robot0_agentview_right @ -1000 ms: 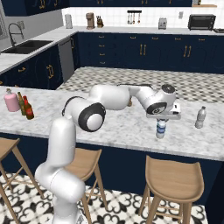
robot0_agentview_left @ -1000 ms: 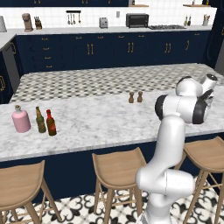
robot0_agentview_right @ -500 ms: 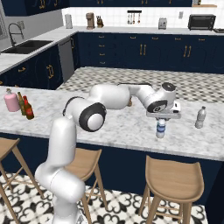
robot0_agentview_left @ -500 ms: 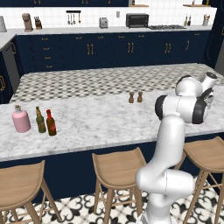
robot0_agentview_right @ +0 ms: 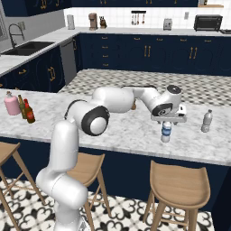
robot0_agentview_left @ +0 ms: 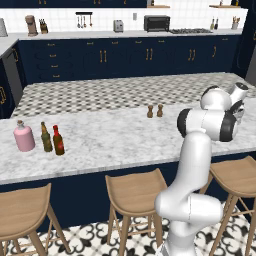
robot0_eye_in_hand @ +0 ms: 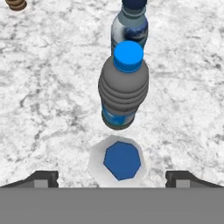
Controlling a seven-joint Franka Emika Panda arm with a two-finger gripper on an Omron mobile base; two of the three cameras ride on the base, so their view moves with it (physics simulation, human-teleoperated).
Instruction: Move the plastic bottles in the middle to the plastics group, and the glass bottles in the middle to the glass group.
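Hand view, lower centre: we see a blue-capped water bottle from above, body hidden, between wide-open fingers, unheld. Above it, two further bottles overlap; labels unreadable on the marble worktop.

The island counter runs across the middle of both base views, with stools along its near edge.

At the left of the counter stand three items in a row: a flask leftmost, a slim bottle just beside it, and a second slim bottle to its right.

Two shakers stand side by side near the centre of the left base view.

In the right base view, the gripper sits directly above a water bottle, right of centre. Another bottle stands apart, further right.

In the hand view, three bottles line up from bottom centre to top centre: one bottle cap lowest, a ribbed bottle above it, a third bottle at the top edge.
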